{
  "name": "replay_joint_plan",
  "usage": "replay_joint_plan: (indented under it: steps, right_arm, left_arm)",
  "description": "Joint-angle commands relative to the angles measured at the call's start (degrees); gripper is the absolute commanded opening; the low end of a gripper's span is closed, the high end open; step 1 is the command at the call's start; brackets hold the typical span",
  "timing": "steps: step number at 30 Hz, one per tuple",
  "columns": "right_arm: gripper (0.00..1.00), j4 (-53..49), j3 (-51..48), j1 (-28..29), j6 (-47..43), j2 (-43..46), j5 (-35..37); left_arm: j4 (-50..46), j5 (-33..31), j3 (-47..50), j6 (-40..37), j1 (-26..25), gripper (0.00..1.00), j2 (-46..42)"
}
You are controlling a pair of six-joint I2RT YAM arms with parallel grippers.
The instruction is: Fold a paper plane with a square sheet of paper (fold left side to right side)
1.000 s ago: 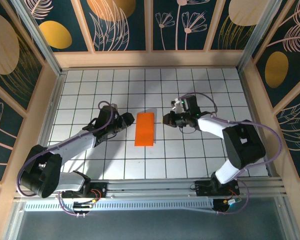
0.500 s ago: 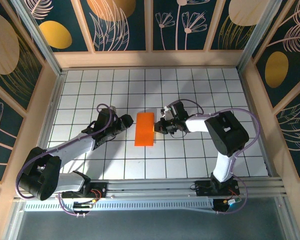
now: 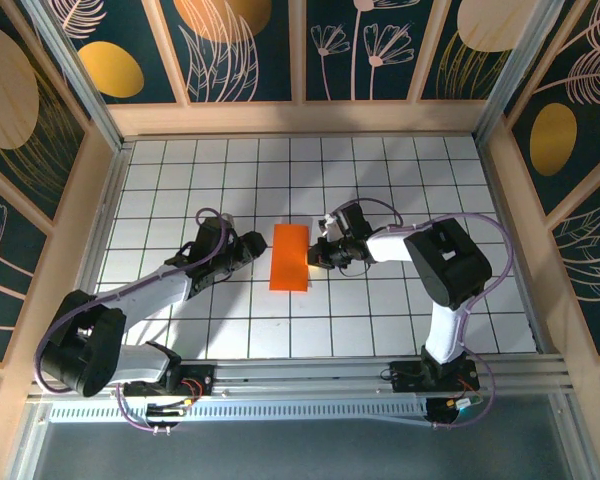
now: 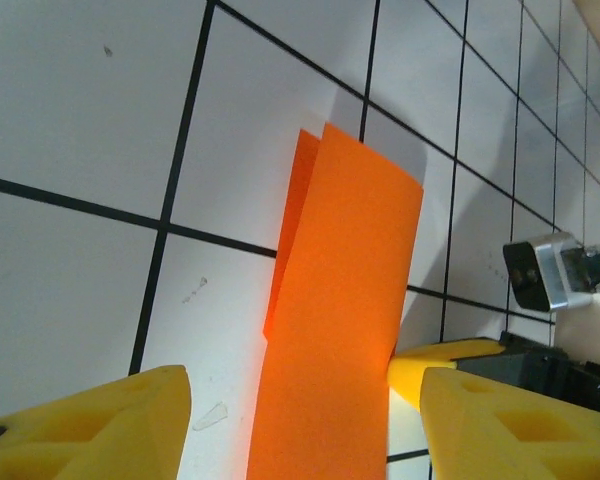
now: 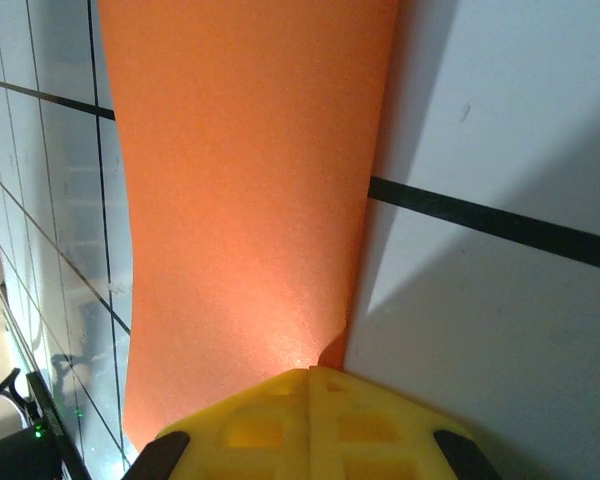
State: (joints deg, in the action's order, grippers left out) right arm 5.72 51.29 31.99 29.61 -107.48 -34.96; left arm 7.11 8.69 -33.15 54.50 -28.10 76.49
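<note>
The square sheet of paper (image 3: 290,257) lies mid-table, doubled over into a narrow orange rectangle. In the left wrist view the paper (image 4: 340,320) has its upper layer slightly offset, and a sliver of the lower layer peeks out on the left. My left gripper (image 3: 259,246) is open just left of it, with the yellow fingers (image 4: 100,420) straddling the near end without touching. My right gripper (image 3: 318,254) is shut, its tip (image 5: 312,385) against the right edge of the paper (image 5: 240,200). I cannot tell whether the tip pinches that edge. The paper plane is out of view.
The white grid table (image 3: 380,170) is walled by a wooden frame (image 3: 300,118) at the back and on both sides. Both arms reach inward low over the tiles. The right gripper's yellow fingertip (image 4: 430,358) shows beside the paper in the left wrist view.
The right gripper has swung left from about a tile away until its tip meets the paper's right edge. The left gripper and the paper have barely moved.
</note>
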Motion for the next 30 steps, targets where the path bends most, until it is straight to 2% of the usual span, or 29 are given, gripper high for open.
replay_joint_plan:
  steps: [1,5,12,21,30]
  right_arm:
    - [0.00,-5.87,1.40,0.18,-4.15,-1.61,4.71]
    - [0.00,-9.21,1.95,-0.32,-7.32,-1.41,6.80]
    - [0.00,-11.69,2.34,-0.32,-10.76,-0.58,8.14]
    - [0.00,-12.03,2.15,-0.31,-11.33,0.04,8.77]
    - [0.00,-11.63,2.15,-1.93,-11.26,-0.02,8.77]
  left_arm:
    - [1.68,4.29,-0.35,-1.59,0.24,0.57,2.17]
    - [3.76,9.05,-0.73,-1.70,-0.09,0.51,5.33]
    - [2.78,11.88,-4.42,-3.79,-2.00,0.50,12.59]
    - [-2.74,8.82,-10.76,-7.27,-3.45,0.48,20.35]
    - [-3.86,7.36,-10.73,-7.13,-3.81,0.48,21.17]
